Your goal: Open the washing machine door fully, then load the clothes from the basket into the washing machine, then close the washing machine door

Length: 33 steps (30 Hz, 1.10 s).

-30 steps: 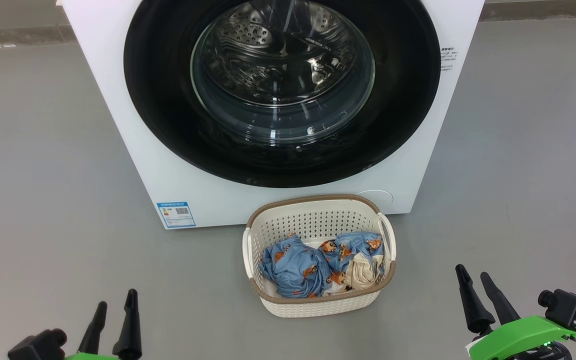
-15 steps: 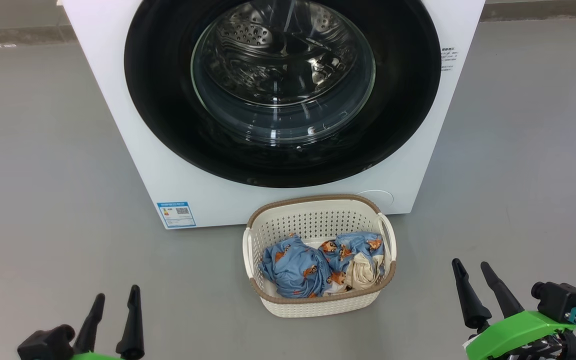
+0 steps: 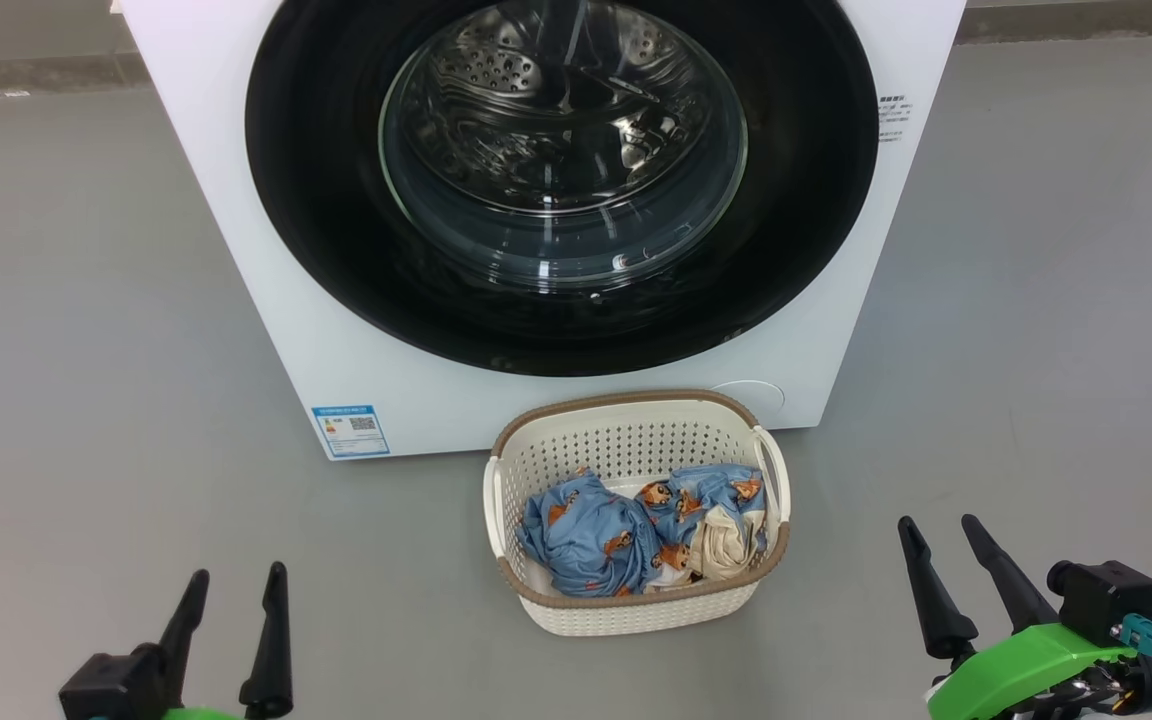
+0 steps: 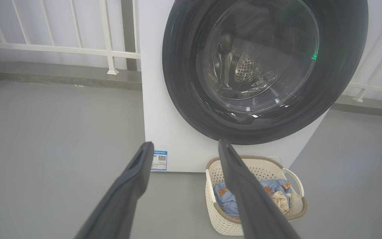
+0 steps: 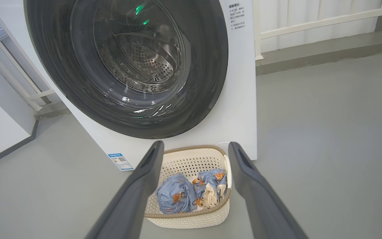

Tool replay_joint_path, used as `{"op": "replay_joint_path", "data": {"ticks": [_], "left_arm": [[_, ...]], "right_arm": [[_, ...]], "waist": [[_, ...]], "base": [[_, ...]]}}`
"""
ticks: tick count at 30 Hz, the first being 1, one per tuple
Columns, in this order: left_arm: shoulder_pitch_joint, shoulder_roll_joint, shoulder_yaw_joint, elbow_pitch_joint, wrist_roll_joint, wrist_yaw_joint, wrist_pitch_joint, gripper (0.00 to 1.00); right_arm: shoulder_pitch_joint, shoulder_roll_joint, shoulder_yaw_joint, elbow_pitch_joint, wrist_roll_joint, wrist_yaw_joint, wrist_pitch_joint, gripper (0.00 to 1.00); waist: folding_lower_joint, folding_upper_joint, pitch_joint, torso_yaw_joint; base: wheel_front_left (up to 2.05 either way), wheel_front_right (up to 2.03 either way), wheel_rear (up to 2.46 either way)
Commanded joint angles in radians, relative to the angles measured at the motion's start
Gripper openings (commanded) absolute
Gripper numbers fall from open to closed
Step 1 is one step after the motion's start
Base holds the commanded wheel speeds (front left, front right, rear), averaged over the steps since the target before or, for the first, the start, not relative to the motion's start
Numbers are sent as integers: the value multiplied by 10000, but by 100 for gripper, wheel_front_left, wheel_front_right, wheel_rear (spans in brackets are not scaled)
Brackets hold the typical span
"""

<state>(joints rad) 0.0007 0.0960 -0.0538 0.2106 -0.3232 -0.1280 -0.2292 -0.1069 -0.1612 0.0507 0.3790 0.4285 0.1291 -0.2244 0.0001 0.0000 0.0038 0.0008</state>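
The washer [image 3: 236, 250] stands at 12 o'clock in the head view, its door [image 3: 336, 250] shut flat against the white front, the black ring closed around the glass bowl with the steel drum showing through. So the first step, opening the door, is not yet done. The basket [image 3: 626, 400] sits on the floor [image 3: 86, 350] just below the door, at its 6 o'clock and close to the washer's base, which looks meant to keep the lift into the drum short. A blue label [image 3: 349, 430] lies at 9 o'clock from the basket. The clothes [image 3: 586, 535] lie bunched inside it: blue printed pieces, with a cream piece toward 3 o'clock. The left hand [image 3: 239, 572] hovers at 7 o'clock and the right hand [image 3: 936, 522] at 5 o'clock, both well apart from basket and door. Each has its fingers spread wide and holds nothing, pointing toward the washer, likely readied for a reach to the door's edge.
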Motion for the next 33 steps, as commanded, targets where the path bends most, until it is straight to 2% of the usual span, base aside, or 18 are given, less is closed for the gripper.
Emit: {"op": "replay_joint_path", "data": {"ticks": [1,8,26,33], "left_arm": [[-283,223,277,-309,356,-25,-152,100],[-304,292,239,-335,944,-27,-325,100],[-357,277,309,-10,386,-27,-325,100],[-362,298,371,36,767,-27,-325,100]], "right_arm": [[-413,-175,238,-232,-324,15,-201,100],[-429,-204,220,-190,-887,16,-373,100],[-144,15,-216,-262,-891,16,-373,100],[-114,49,-237,-278,-880,16,-373,100]], "waist": [[0,0,2,-12],[0,0,15,-34],[0,0,14,-75],[0,0,-23,-88]], "base": [[0,0,0],[0,0,0],[0,0,0],[3,3,-6]]}}
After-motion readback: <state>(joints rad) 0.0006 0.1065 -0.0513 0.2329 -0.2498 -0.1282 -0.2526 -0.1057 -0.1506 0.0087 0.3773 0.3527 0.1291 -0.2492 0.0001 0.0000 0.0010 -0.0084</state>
